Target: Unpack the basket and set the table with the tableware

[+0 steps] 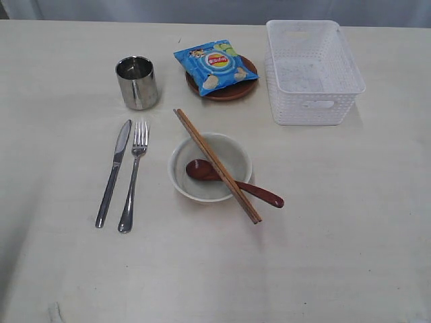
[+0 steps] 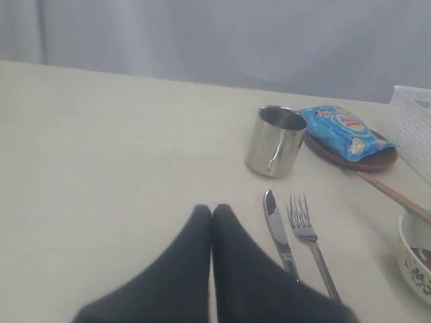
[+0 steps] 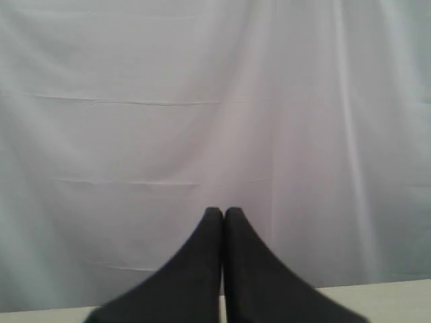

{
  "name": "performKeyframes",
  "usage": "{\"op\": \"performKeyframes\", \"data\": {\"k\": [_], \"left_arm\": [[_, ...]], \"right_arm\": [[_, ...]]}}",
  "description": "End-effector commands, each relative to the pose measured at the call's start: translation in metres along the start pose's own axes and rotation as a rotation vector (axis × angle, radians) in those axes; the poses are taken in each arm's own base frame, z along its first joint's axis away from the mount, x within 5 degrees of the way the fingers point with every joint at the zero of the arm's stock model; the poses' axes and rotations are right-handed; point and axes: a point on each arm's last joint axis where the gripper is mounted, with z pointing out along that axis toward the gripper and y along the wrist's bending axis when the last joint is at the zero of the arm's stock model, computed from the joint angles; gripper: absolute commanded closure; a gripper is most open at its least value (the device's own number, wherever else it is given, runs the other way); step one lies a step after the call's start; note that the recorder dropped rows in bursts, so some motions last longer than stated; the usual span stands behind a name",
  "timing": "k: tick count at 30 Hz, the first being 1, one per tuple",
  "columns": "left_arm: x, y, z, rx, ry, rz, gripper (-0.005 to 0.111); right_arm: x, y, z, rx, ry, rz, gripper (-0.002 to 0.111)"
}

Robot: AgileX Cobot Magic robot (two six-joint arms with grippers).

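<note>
Left fingers (image 2: 199,232): pressed together with nothing between them, held above the desk (image 1: 350,235). The knife (image 1: 114,171) and fork (image 1: 133,178) lie well ahead and to the right of their tips.

Right fingers (image 3: 209,235): likewise closed and empty, pointed at a pale curtain (image 3: 135,101). Only a strip of desk shows beneath them. Neither arm appears in the exterior view.

Tableware: the knife and fork lie side by side, close but apart, on the near side of the upright cup (image 1: 137,82). The bowl (image 1: 176,176) stands at centre with the spoon (image 1: 259,193) in it, its handle running over the rim onto the desk. The chopsticks (image 1: 217,163) lie as a pair across the rim, crossing over the spoon handle. The plate (image 1: 232,92) sits beyond the bowl and carries the chips bag (image 1: 214,66). The basket (image 1: 313,111) stands at the far right, close beside the plate, and appears empty.

Assessment: unpacking looks complete, so the step in hand is most likely a closing check and parking the arms. To do it well, lift the left arm straight up before any sideways travel, so the cutlery is not brushed. Leave the chopsticks alone: balanced on a rim, they would roll at a touch.
</note>
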Motion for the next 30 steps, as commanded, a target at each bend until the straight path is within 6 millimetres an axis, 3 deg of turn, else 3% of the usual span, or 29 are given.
{"op": "performKeyframes", "data": {"k": [1, 17, 30], "left_arm": [[0.000, 0.000, 0.000, 0.004, -0.011, -0.008, 0.107], [0.000, 0.000, 0.000, 0.004, -0.011, -0.008, 0.107], [0.000, 0.000, 0.000, 0.004, -0.011, -0.008, 0.107]], "right_arm": [[0.009, 0.006, -0.019, -0.104, 0.019, -0.006, 0.108], [0.015, 0.008, -0.027, -0.148, 0.079, -0.054, 0.108], [0.066, 0.000, -0.032, -0.100, 0.208, -0.039, 0.108]]}}
